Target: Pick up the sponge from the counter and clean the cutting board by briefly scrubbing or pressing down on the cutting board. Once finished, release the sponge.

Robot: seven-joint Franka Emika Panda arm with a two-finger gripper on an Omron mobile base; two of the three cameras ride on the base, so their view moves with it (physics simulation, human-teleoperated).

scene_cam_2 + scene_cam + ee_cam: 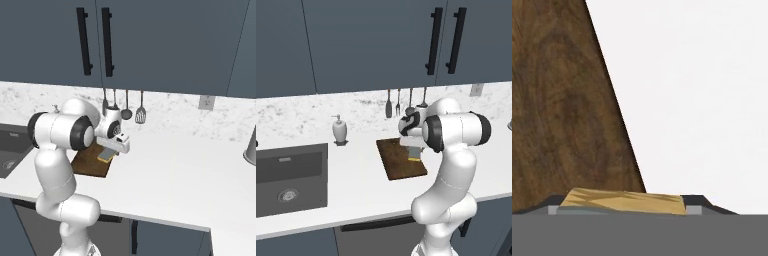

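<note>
We take the flat dark brown wooden cutting board (400, 159) as our ref point; it lies on the long smooth white worktop (356, 190), just right of the dark grey inset sink (290, 177) in the left base view, w/ a small white soap dispenser (339, 129) behind and to its sink side. The white arm's gripper (415, 159) is down over the board's right edge, and we see the small yellow sponge (415, 159) showing below the hand there, at the board's surface. In the right base view the same sponge (106, 154), yellow w/ a grey-green face, sits under the hand over the middle of the board's right side, by the edge that faces the open worktop (180, 175). In the hand view the yellow block (624, 201) sits across the bottom between the two dark fingers (698, 200), so we read the fingers as wide apart, with the sponge filling the gap; beyond it the wood grain of the board (562, 110) fills one side and bare white worktop (702, 90) the other, the board's edge running between. We can't tell whether the sponge actually presses on the wood. Metal utensils (406, 102) hang on the speckled wall behind the board, under dark blue cabinets (381, 40).
</note>
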